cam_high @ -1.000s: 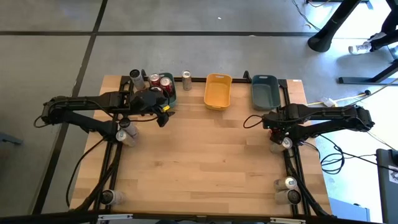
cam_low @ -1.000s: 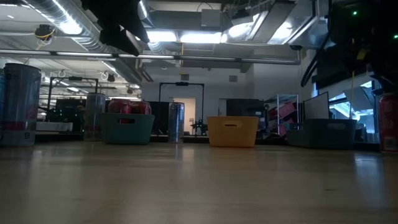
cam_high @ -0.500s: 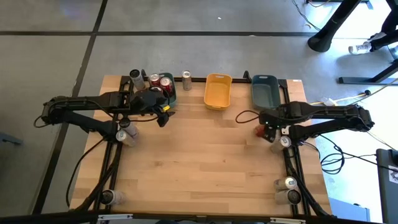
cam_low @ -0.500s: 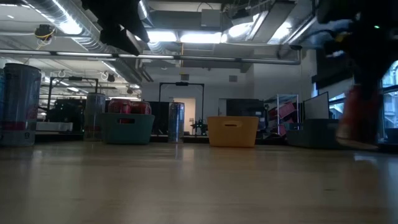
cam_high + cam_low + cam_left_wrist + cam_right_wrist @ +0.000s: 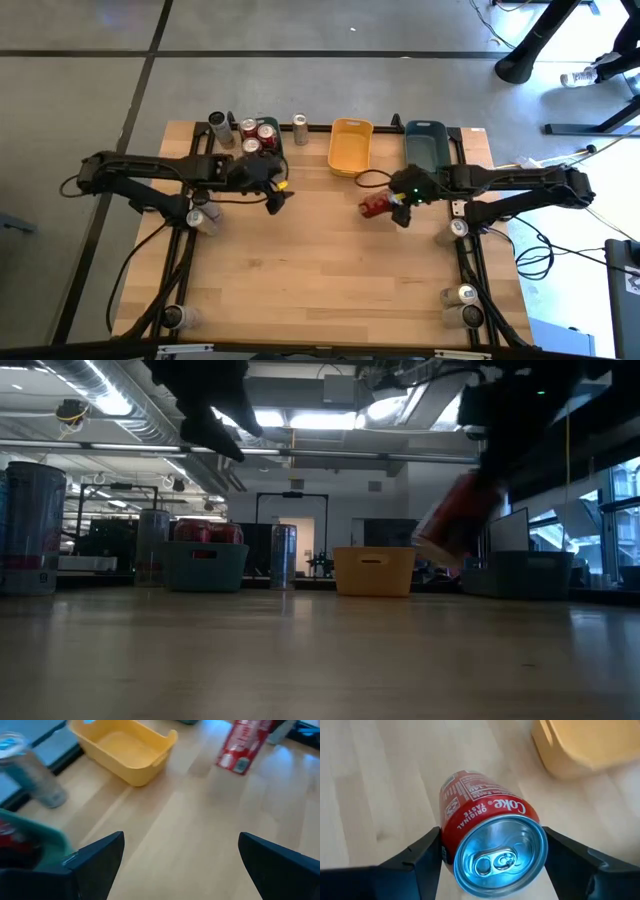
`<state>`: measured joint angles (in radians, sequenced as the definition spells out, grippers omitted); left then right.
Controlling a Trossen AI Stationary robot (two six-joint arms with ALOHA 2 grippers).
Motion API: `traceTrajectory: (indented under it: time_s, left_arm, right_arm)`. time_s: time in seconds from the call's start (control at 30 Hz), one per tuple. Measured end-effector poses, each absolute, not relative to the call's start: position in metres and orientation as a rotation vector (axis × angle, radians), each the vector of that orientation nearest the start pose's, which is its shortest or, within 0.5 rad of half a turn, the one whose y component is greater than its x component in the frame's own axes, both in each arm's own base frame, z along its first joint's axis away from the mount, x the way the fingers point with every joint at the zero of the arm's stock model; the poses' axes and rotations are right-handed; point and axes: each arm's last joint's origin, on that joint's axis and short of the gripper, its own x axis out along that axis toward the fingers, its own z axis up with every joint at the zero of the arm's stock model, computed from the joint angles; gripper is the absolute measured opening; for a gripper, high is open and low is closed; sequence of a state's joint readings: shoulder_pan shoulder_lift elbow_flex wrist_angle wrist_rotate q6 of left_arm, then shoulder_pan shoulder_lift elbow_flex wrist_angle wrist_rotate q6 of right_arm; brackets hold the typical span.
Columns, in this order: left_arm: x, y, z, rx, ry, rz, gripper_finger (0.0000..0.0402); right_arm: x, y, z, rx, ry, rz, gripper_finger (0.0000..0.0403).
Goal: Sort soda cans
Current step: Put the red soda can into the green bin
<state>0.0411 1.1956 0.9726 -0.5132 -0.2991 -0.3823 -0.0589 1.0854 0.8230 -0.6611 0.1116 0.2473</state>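
Left gripper point(image 5: 277, 197) spread wide, empty, just in front of teal plastic tray point(image 5: 275, 153) with red cans. Right gripper point(image 5: 393, 207) clamped round red aluminium Coke can point(image 5: 487, 847), carried tilted above table point(image 5: 330, 270), near yellow plastic tray point(image 5: 350, 146). Can likely light, thin-walled, slick, dents easily; hold mid-body, gentle squeeze.

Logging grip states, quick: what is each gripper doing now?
Left gripper: open, empty, beside the teal tray.
Right gripper: shut on a red can, carried above the table.
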Motion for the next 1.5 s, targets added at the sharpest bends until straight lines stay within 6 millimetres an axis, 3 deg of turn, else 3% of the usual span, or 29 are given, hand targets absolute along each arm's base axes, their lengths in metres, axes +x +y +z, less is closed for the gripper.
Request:
traceTrajectory:
  time_s: [0.27,0.57,0.77,1.17,1.5]
  left_arm:
    - [0.273,0.007,0.262,-0.266,0.73,0.428,0.0341]
    - [0.295,0.001,0.243,-0.241,0.724,0.41,0.0298]
    - [0.302,-0.004,0.249,-0.222,0.641,0.376,0.0264]
    - [0.308,-0.012,0.236,-0.205,0.688,0.351,0.014]
    - [0.304,-0.011,0.24,-0.188,0.688,0.35,0.0123]
  right_arm:
    - [0.246,-0.018,0.247,0.119,0.746,-0.214,0.0277]
    - [0.27,-0.016,0.241,0.131,0.644,-0.107,0.0277]
    - [0.278,-0.016,0.241,0.131,0.592,-0.071,0.0277]
    - [0.283,-0.015,0.249,0.116,0.501,-0.037,0.0277]
    - [0.282,-0.015,0.249,0.102,0.508,-0.025,0.0277]
